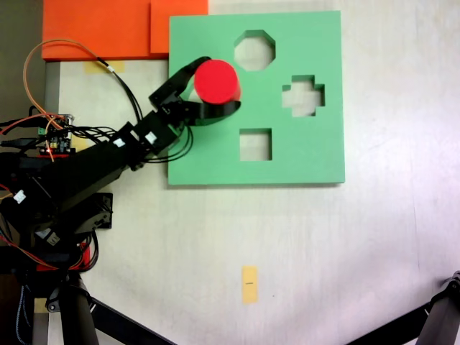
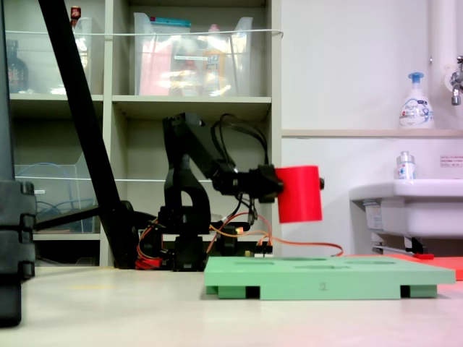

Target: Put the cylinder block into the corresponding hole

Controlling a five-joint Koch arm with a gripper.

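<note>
The red cylinder block hangs in the air above the left part of the green foam board, with my gripper shut on its sides. From the side, the cylinder block floats well clear of the board, its axis roughly upright, and the gripper holds it from the left. The corresponding hole is hidden; I cannot see a round cutout. An octagonal cutout, a cross-shaped one and a square one lie open to the right of the cylinder.
Orange foam sheets lie against the board's top-left corner. The arm's base and wiring fill the left side. A yellow tape mark is on the table below the board. Tripod legs stand at the lower corners.
</note>
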